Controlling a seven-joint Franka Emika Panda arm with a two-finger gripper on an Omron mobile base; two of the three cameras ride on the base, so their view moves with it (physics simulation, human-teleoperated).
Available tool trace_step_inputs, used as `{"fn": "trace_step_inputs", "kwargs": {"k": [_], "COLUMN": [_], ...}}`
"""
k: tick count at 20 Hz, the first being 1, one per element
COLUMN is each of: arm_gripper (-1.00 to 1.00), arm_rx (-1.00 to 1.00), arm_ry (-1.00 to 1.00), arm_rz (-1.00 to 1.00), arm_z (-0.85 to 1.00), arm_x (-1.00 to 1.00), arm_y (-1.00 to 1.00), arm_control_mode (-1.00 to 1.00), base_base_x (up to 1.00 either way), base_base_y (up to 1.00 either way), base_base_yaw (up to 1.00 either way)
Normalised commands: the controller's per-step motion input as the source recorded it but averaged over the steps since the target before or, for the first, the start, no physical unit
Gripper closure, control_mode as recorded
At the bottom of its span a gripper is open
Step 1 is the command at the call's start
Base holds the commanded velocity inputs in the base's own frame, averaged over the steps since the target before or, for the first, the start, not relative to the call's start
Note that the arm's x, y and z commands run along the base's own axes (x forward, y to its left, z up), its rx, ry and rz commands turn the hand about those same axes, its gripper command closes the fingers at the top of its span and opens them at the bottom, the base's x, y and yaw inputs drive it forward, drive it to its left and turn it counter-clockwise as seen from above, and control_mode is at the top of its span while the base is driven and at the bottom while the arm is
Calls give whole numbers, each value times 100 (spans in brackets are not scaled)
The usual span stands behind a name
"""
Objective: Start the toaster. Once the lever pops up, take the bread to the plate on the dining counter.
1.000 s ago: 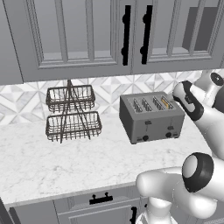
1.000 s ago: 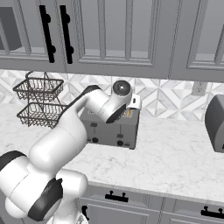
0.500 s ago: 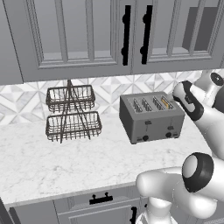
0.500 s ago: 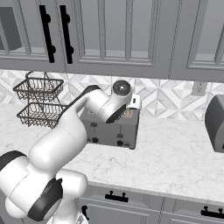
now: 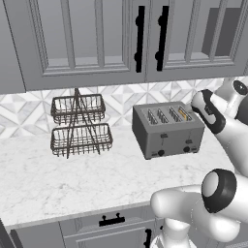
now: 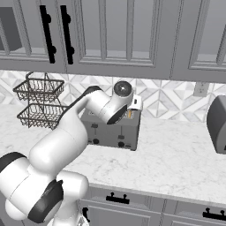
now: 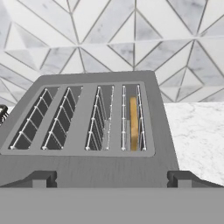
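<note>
Left base view: the toaster point(image 5: 167, 128) stands on the marble desk point(image 5: 58, 179), right of a two-tier wire basket point(image 5: 80, 127); the bread point(image 5: 184, 114) sits in the rightmost slot.
Right base view: the arm partly hides the toaster.
Hand view: the hand point(image 7: 112, 178) hovers over the toaster, fingers fully spread, holding nothing.

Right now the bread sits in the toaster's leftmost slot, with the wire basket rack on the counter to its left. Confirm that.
Not quite. The bread sits in the rightmost slot of the toaster, as the hand view shows. The wire basket rack does stand on the counter to the toaster's left.
</note>
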Motion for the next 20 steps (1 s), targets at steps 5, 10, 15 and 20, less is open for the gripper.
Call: {"fn": "trace_step_inputs", "kwargs": {"k": [5, 10, 15, 20], "arm_gripper": [-100, -100, -100, -100], "arm_rx": [0, 0, 0, 0], "arm_ry": [0, 0, 0, 0], "arm_rz": [0, 0, 0, 0], "arm_z": [0, 0, 0, 0], "arm_x": [0, 0, 0, 0], "arm_y": [0, 0, 0, 0], "arm_control_mode": [-100, -100, -100, -100], "base_base_x": [0, 0, 0, 0], "base_base_y": [0, 0, 0, 0], "base_base_yaw": [0, 0, 0, 0]}}
